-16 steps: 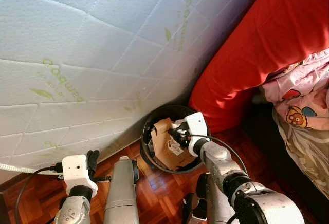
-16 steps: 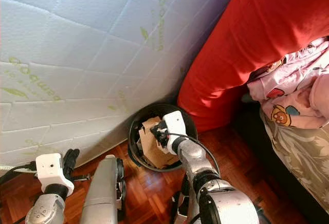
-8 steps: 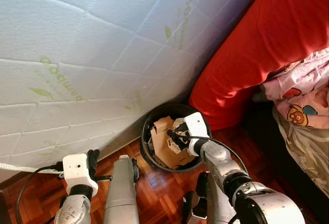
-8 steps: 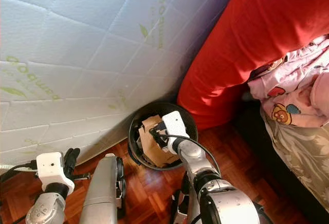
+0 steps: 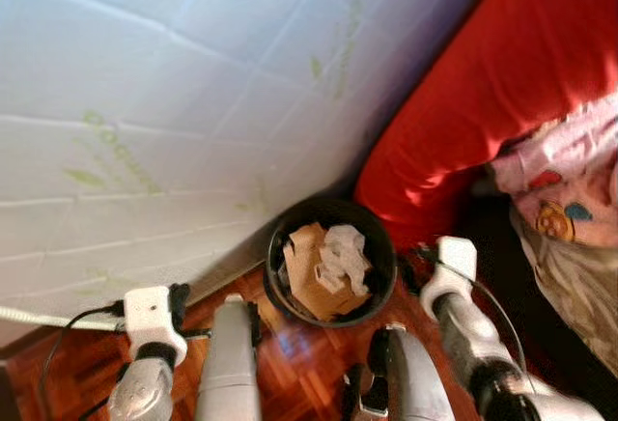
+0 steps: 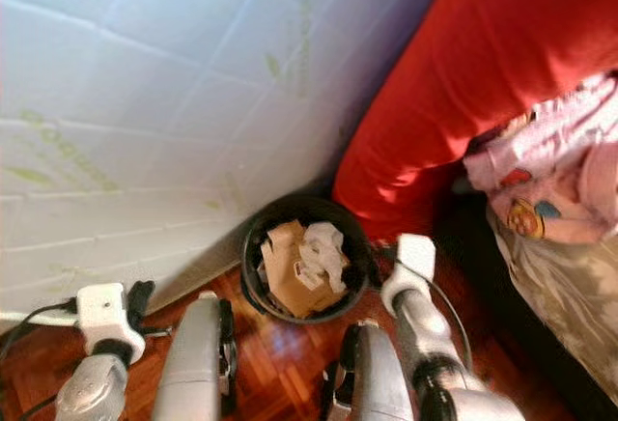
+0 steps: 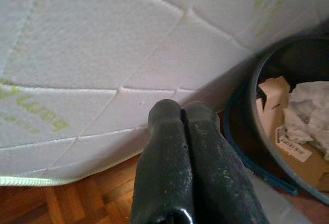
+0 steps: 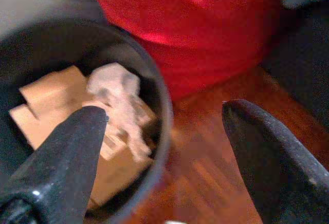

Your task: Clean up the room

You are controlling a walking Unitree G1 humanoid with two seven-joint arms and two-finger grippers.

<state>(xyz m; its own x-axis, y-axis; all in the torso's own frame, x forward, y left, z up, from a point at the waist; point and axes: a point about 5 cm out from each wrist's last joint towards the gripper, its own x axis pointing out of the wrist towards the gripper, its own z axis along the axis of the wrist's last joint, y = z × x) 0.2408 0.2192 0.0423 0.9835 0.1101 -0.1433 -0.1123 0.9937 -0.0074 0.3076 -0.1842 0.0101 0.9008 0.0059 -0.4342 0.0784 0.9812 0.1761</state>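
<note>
R tool (image 8: pixel 169 147) open beside bin (image 5: pixel 384 247) rim, crumpled paper (image 5: pixel 340 255) inside, L tool (image 7: pixel 186 147) closed nr mattress (image 5: pixel 174 83)

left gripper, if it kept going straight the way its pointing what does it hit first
Most likely the white quilted mattress leaning ahead of it. In the left wrist view the left gripper, fingers pressed together, aims at the mattress's lower panels, with the black bin off to one side. Depth is hard to judge here.

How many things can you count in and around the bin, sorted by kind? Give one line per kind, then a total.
Black bins: 1
Cardboard boxes in the bin: 1
Crumpled white papers on the box: 1
Red cushions beside the bin: 1
Total: 4
</note>
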